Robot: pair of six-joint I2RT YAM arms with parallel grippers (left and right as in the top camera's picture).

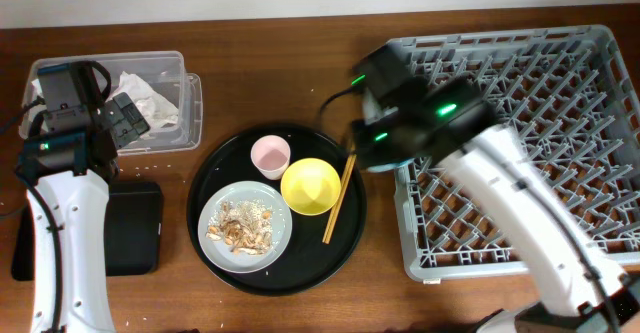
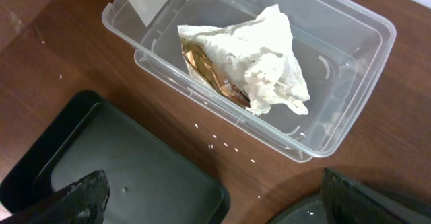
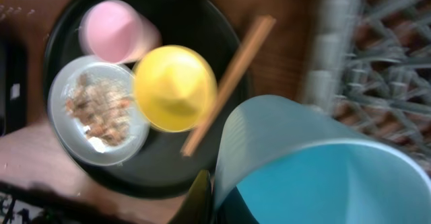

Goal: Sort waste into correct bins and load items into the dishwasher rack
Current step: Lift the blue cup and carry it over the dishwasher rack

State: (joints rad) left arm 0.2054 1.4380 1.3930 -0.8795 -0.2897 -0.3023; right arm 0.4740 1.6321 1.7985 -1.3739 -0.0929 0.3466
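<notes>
Light-blue cup [image 3: 316,163] fills the lower right of the right wrist view, its wall pinched by the right gripper [image 3: 215,200], whose jaws are pressed together on the rim. The cup hangs over the strip where the round black tray [image 1: 215,188] meets the grey dishwasher rack [image 1: 560,93]; from overhead the arm hides it. On the round tray sit the pink cup [image 1: 270,155], the yellow bowl [image 1: 310,186] just beside it, the wooden chopsticks [image 1: 338,201] lying along the bowl's right side, and the grey-white plate [image 1: 215,208] carrying flaky food scraps [image 1: 243,225]. The left gripper [image 2: 215,197] hovers with its jaws spread wide and nothing between them, above the shallow black tray [image 2: 135,163] and near the clear plastic box [image 2: 350,69]. Inside that box lie the crumpled white napkin [image 2: 259,59] and, partly under it, the brown snack wrapper [image 2: 205,66].
</notes>
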